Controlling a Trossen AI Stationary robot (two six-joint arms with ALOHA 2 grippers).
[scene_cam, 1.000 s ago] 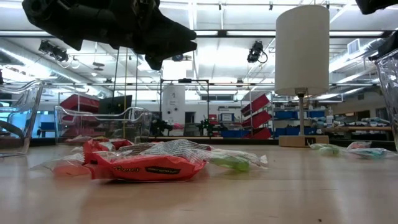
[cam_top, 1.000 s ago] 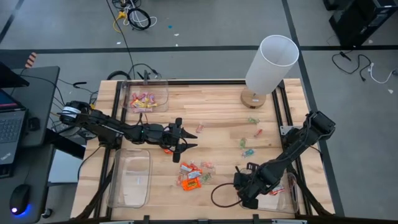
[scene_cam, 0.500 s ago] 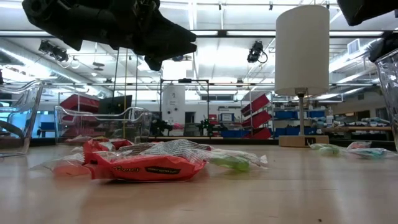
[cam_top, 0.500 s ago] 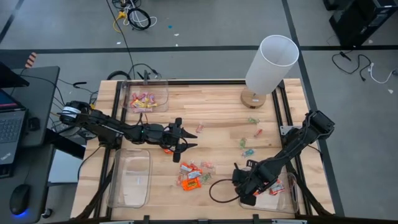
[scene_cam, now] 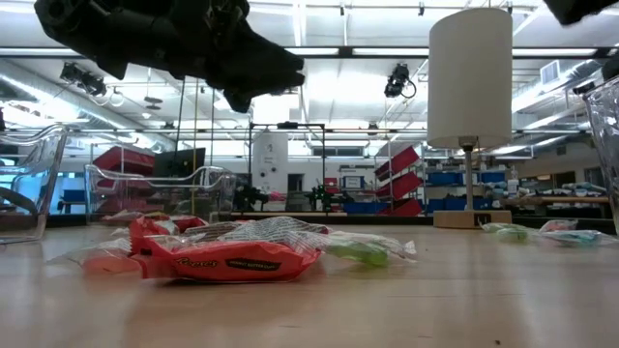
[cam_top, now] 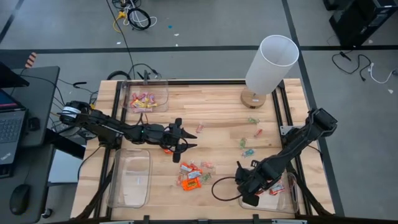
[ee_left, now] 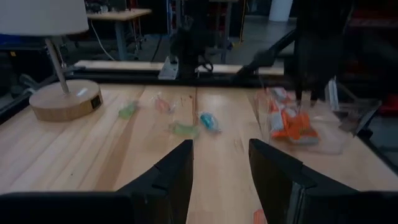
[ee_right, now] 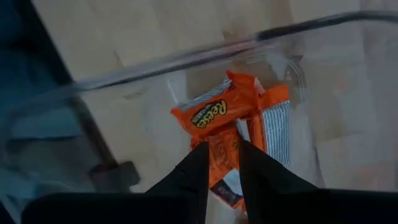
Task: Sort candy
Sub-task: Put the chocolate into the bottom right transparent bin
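Orange candy (cam_top: 190, 176) lies heaped on the table's middle near side, seen close in the low view (scene_cam: 227, 261). Green and pale candies (cam_top: 249, 143) lie scattered toward the right. My left gripper (cam_top: 185, 140) hovers open above the table beside the heap, pointing at the right edge, with nothing between its fingers (ee_left: 221, 171). My right gripper (cam_top: 250, 186) points down into the clear bin (cam_top: 283, 200) at the near right. Its fingers (ee_right: 222, 171) stand a little apart. Through the gap show orange candies (ee_right: 217, 115) lying on the bin's floor.
A clear bin (cam_top: 148, 99) at the far left holds pink and yellow candies. Another clear bin (cam_top: 130, 179) stands near left. A white lamp (cam_top: 268, 62) on a wooden foot stands far right. One orange candy (cam_top: 168, 150) lies under my left gripper.
My right gripper has rolled a little at the wrist while staying over the near right bin. My left gripper and the candy on the table have kept still.
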